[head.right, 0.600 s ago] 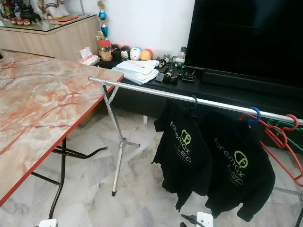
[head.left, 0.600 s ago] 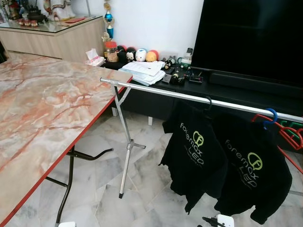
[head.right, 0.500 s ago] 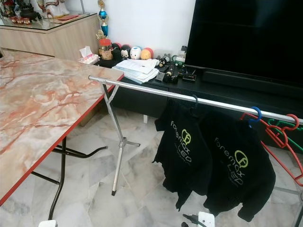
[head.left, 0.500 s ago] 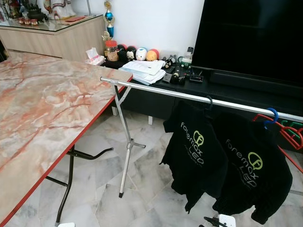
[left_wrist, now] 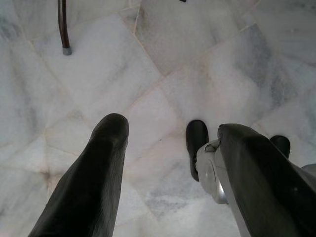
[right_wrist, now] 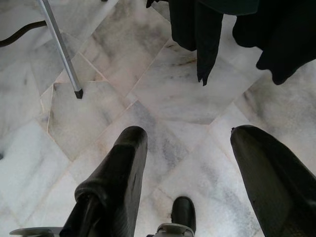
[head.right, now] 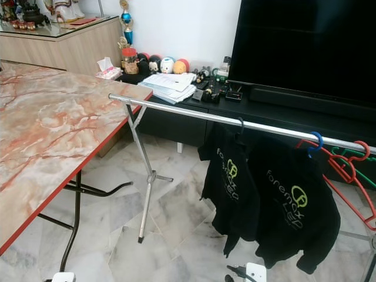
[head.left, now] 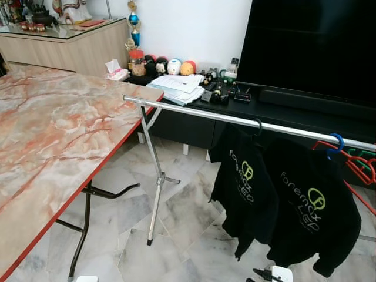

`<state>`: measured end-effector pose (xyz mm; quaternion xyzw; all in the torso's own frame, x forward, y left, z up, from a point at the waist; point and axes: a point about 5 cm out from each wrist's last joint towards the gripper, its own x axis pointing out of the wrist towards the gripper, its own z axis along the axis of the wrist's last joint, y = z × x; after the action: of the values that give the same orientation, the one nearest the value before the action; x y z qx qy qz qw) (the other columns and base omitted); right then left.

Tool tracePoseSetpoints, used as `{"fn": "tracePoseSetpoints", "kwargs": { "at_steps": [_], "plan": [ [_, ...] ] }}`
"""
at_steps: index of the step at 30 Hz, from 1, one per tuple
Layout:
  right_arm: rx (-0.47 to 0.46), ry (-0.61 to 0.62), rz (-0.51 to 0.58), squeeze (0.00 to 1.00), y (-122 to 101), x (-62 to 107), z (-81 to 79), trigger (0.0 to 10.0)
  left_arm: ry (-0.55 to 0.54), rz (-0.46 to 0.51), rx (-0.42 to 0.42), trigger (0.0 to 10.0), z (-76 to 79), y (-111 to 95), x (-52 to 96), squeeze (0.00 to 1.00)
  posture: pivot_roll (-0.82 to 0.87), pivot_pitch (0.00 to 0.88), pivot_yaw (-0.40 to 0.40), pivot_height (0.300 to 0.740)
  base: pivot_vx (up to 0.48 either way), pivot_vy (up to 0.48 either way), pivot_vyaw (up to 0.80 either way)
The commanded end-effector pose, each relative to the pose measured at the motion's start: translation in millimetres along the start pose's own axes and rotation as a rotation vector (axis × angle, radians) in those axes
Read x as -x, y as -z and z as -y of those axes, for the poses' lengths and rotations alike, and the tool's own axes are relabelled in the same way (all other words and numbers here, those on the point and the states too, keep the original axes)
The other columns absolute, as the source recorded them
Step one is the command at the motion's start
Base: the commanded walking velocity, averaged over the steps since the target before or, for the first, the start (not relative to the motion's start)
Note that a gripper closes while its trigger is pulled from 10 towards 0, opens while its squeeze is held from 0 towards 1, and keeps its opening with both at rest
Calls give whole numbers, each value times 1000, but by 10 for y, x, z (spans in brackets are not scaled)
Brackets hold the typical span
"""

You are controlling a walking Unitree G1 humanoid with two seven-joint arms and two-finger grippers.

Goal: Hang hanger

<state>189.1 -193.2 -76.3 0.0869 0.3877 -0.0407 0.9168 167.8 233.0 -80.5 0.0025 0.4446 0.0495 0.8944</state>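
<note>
You face a marble-topped table (head.left: 53, 129) on your left and a silver garment rail (head.left: 235, 120) running right from its corner, set well off the floor so clothes hang free. Two black shirts (head.left: 305, 205) hang side by side on it, each on a hanger (head.left: 257, 126) hooked over the rail; red hangers (head.left: 352, 161) crowd its far end. Your left gripper (left_wrist: 168, 163) and right gripper (right_wrist: 187, 168) point at the marble floor (right_wrist: 168, 98), fingers spread wide, empty.

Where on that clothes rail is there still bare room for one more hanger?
The metal rail is bare from its end by the marble table to the first black shirt. Past that it is crowded: a second black shirt, then the blue hook and red hangers.
</note>
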Motion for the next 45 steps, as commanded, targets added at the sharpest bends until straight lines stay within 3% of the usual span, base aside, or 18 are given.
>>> {"fn": "tracePoseSetpoints", "kwargs": {
  "at_steps": [1, 10, 22, 24, 28, 30, 33, 34, 36, 38, 45],
  "plan": [
    [-12, 3, 7, 0, -15, -4, -3, 10000, -4, -11, -24, 10000, -13, 31, 8, 0, 18, 7, 10, 740, 0, 0, 0],
    [-14, 3, -7, 0, -1, -5, -5, 10000, 3, -13, -29, 10000, 12, 39, 6, 0, 20, 8, 9, 740, 0, 0, -444],
    [10, -18, 44, 0, -97, -26, -47, 10000, -8, -26, -9, 10000, -17, 68, 15, 0, 22, 8, 6, 740, 0, 0, 0],
    [29, -41, 79, 0, -173, -43, -86, 10000, -12, -24, -1, 10000, -22, 65, 15, 0, 22, 8, 6, 740, 0, 0, 0],
    [106, -147, 265, 0, -527, -76, -259, 10000, -22, -18, 11, 10000, -38, 56, 15, 0, 18, 12, 5, 740, 0, 0, 0],
    [106, -147, 265, 0, -527, -76, -259, 10000, -22, -18, 11, 10000, -38, 56, 15, 0, 18, 12, 5, 740, 0, 0, 0],
    [87, -211, 515, 0, -974, -21, -355, 10000, -33, -4, 30, 10000, -59, 45, 18, 0, 9, 15, 3, 740, 0, 0, 0],
    [87, -211, 515, 0, -974, -21, -355, 10000, -33, -4, 30, 10000, -59, 45, 18, 0, 9, 15, 3, 740, 0, 0, 0],
    [87, -254, 647, 0, -1140, 70, -434, 10000, -30, -5, 33, 10000, -69, 50, 22, 0, 4, 15, 3, 740, 0, 0, 0],
    [77, -253, 715, 0, -1173, 135, -466, 10000, -36, -3, 31, 10000, -86, 51, 25, 0, 4, 15, 3, 740, 0, 0, 0],
    [66, -225, 742, 0, -1150, 179, -465, 10000, -41, -4, 43, 10000, -124, 70, 37, 0, 9, 17, 1, 740, 39, 0, 0]
  ]
}}
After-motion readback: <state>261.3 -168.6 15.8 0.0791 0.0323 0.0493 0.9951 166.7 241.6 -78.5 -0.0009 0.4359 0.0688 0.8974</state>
